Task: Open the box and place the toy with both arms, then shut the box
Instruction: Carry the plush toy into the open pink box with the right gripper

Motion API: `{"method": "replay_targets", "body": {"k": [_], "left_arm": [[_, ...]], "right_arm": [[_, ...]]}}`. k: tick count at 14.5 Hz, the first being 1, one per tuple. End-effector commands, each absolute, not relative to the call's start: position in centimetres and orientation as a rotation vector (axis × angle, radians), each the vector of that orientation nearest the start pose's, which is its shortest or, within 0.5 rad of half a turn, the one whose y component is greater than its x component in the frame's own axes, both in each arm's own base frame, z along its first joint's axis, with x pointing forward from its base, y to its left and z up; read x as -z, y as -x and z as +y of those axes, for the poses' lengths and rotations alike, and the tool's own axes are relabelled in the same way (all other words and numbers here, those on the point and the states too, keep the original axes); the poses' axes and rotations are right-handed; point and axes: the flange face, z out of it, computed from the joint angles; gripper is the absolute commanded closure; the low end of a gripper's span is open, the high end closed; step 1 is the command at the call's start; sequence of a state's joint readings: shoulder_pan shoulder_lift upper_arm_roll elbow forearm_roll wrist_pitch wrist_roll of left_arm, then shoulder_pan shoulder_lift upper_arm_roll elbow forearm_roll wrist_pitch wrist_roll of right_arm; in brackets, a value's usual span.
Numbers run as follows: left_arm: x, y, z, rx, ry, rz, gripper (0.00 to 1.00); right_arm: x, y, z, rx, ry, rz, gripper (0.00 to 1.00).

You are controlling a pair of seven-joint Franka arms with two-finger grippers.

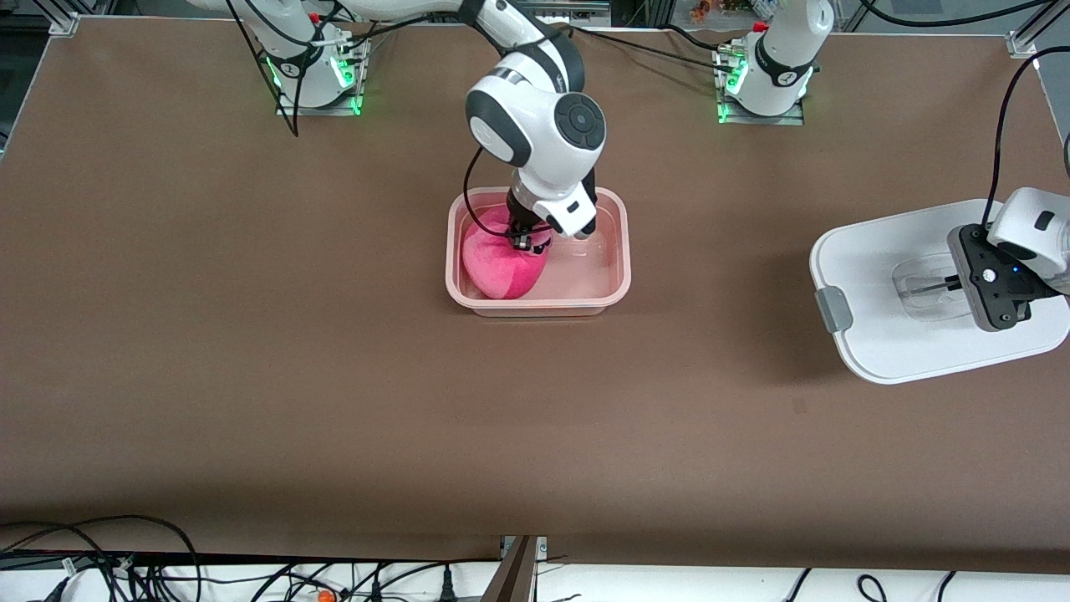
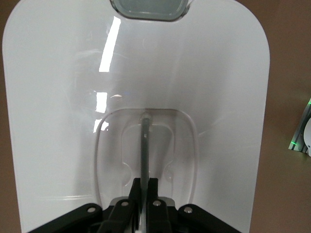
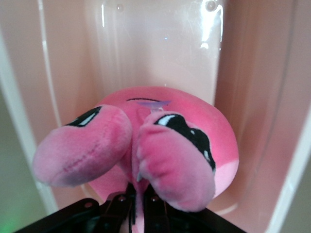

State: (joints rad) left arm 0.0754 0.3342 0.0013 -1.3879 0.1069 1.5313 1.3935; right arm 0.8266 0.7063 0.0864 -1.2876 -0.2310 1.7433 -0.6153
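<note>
Inside the box (image 1: 620, 251) the right gripper (image 1: 524, 242) pinches the toy (image 1: 501, 266) with closed fingers, which may drag it out, while the left gripper (image 1: 961, 284) clamps the lid (image 1: 869, 334) handle.

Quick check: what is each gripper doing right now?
Left gripper: shut on the lid handle, lid held above the table.
Right gripper: shut on the toy, inside the box.
</note>
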Motion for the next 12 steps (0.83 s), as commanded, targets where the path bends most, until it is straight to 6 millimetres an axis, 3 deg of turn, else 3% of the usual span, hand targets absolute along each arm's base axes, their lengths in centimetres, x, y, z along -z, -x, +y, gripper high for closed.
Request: {"method": "replay_targets", "body": {"k": [1, 3, 8, 12], "left_arm": [[-51.5, -63.9, 6.2, -0.361, 2.478, 1.949, 1.00], [-51.5, -63.9, 5.9, -0.363, 2.474, 1.951, 1.00], [-51.5, -63.9, 5.7, -0.361, 2.471, 1.955, 1.00], [-51.5, -64.0, 5.5, -0.361, 2.468, 1.959, 1.00]], "right_arm": [[-30.3, -46.6, 55.2, 0.274, -2.042, 2.065, 0.00], [-29.8, -46.8, 55.8, 0.211, -2.116, 2.005, 0.00], [-29.3, -44.2, 60.4, -0.067, -2.352, 1.815, 0.00], [-30.5, -44.7, 60.2, -0.090, -2.394, 1.771, 0.00]]}}
